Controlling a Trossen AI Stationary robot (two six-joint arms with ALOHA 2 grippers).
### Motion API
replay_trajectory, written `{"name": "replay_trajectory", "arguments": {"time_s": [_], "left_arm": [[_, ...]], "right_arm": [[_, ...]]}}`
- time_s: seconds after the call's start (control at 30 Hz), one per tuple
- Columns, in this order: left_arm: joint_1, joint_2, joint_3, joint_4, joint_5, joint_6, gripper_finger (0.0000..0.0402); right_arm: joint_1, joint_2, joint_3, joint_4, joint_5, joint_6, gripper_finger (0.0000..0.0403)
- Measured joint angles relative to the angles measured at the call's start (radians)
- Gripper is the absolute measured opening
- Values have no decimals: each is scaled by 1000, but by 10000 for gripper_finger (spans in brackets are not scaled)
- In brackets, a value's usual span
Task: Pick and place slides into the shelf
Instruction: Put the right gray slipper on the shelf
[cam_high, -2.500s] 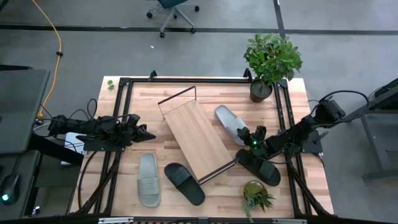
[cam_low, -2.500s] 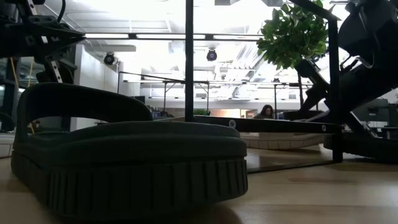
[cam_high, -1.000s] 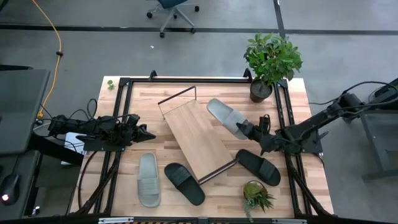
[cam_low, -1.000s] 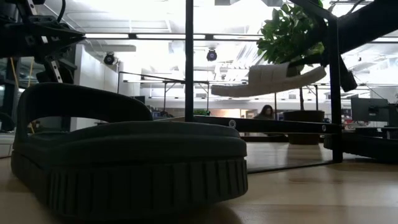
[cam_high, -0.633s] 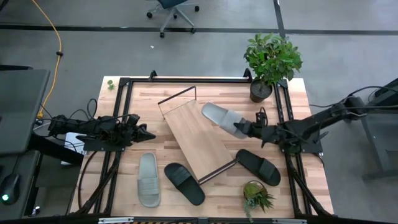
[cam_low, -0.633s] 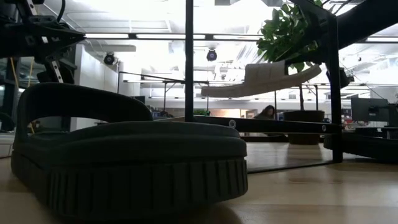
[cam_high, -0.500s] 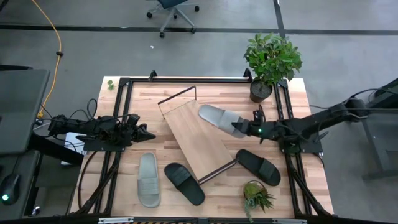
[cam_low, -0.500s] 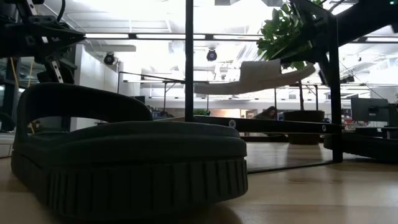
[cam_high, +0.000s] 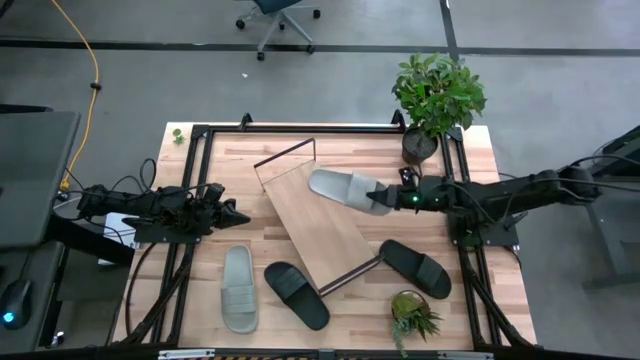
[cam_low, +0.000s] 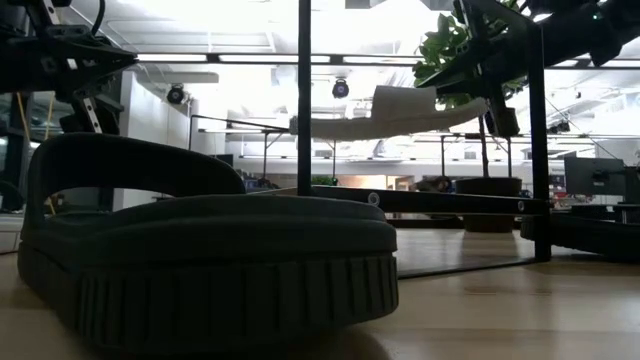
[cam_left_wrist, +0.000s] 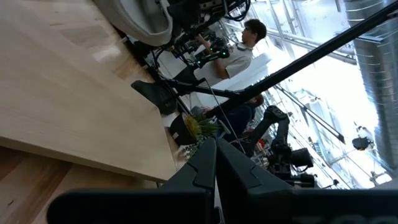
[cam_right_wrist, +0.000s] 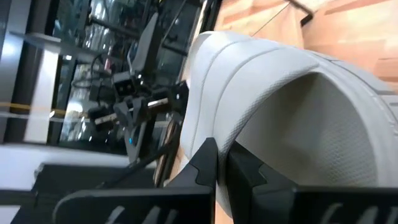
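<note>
A robotics lab in an open office hall: the wooden table (cam_high: 470, 150) stands on a grey floor beside a rolling office chair (cam_high: 277, 17) and a yellow cable (cam_high: 93, 70). Ceiling light strips (cam_low: 230, 58) run overhead, and a person (cam_left_wrist: 239, 53) sits among other robot arms (cam_left_wrist: 273, 127).

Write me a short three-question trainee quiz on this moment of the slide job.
1. True or false: the right gripper holds a light grey slide in the air above the shelf.
2. How many slides lie on the table?
A. one
B. two
C. three
3. Fill in: the left gripper waits at the table's ____ side.

Key: 1 true; 2 C, a grey slide and two black slides; 3 left.
</note>
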Motion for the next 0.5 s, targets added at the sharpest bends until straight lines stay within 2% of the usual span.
{"name": "replay_trajectory", "arguments": {"time_s": [0.2,0.5], "left_arm": [[0,0,0,0,0,0,1],[0,0,0,0,0,0,1]], "right_arm": [[-36,0,0,0,-133,-27,0],[-41,0,0,9,-274,-42,0]]}}
